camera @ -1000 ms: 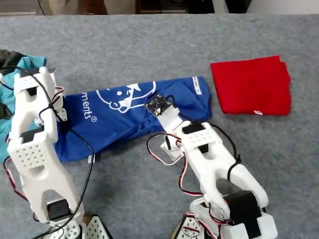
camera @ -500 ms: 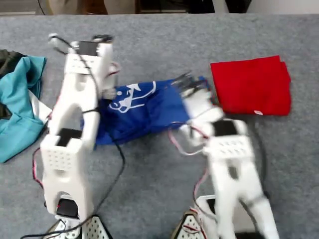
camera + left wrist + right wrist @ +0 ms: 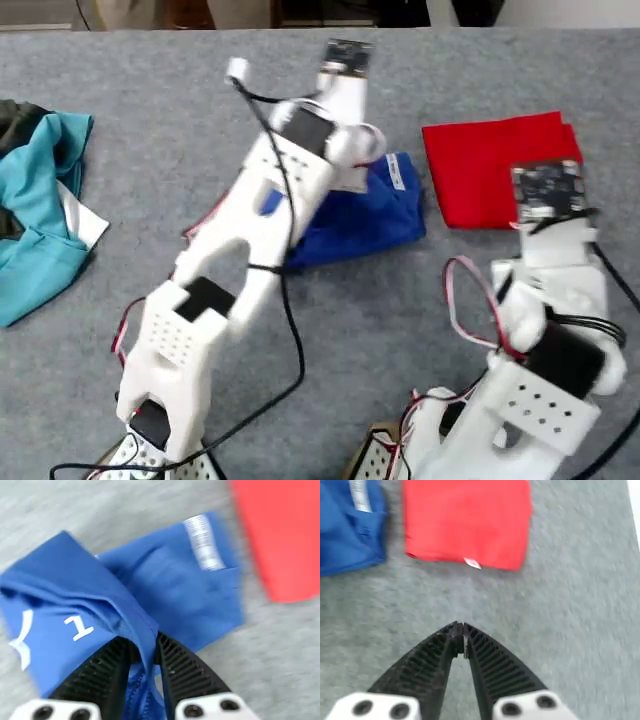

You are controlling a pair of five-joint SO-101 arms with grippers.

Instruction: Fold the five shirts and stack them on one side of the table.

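The blue shirt [image 3: 372,212] lies bunched at the table's middle, doubled over itself, right beside the folded red shirt [image 3: 500,180]. My left arm [image 3: 290,170] stretches over the blue shirt. In the left wrist view my left gripper [image 3: 146,650] is shut on a raised fold of the blue shirt [image 3: 165,580], with the red shirt [image 3: 280,535] just beyond. My right gripper [image 3: 460,630] is shut and empty above bare grey table, nearer than the red shirt [image 3: 465,520] and the blue shirt [image 3: 347,530].
A crumpled teal shirt [image 3: 40,220] with a dark garment [image 3: 15,115] under it sits at the left edge. My right arm [image 3: 550,300] stands at the near right. Grey felt table [image 3: 160,130] lies open between the piles.
My left arm swept right across the table, dragging the blue shirt's left half over its right half. My right arm left the blue shirt and rose and moved to the right.
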